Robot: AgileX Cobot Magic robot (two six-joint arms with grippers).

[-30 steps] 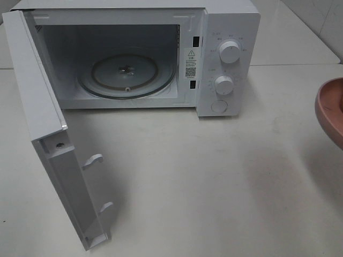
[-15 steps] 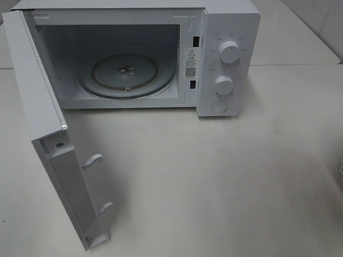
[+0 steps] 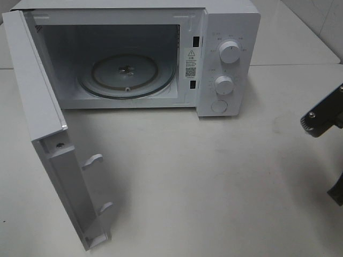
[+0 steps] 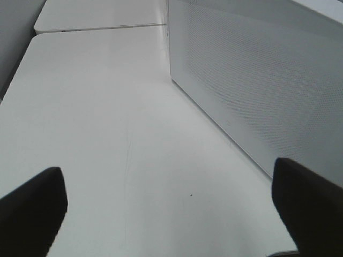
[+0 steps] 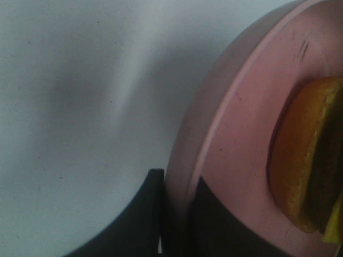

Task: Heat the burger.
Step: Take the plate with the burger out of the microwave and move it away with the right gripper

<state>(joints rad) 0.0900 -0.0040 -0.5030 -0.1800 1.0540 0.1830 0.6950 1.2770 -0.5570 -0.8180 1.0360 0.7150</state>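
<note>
In the right wrist view the burger (image 5: 305,160) lies on a round pink plate (image 5: 236,134); only its golden-brown bun edge, a dark brown patty and a bit of yellow show. My right gripper (image 5: 179,214) is shut on the plate's rim, one dark finger (image 5: 150,214) under it and one on top. In the exterior high view only a black part of the right arm (image 3: 323,115) shows at the right edge; plate and burger are out of that view. My left gripper (image 4: 171,209) is open and empty above the bare table, beside a white perforated face of the microwave (image 4: 257,80).
The white microwave (image 3: 228,32) stands at the back of the table (image 3: 214,176). Its door (image 3: 48,134) is swung open to the left and juts toward the front. The glass turntable (image 3: 127,75) inside is bare. Two knobs (image 3: 229,52) sit on its right panel.
One second ago the pink plate showed at the right edge of the exterior view. It left the view, and now a black part of the right arm shows there. The microwave has not moved.
</note>
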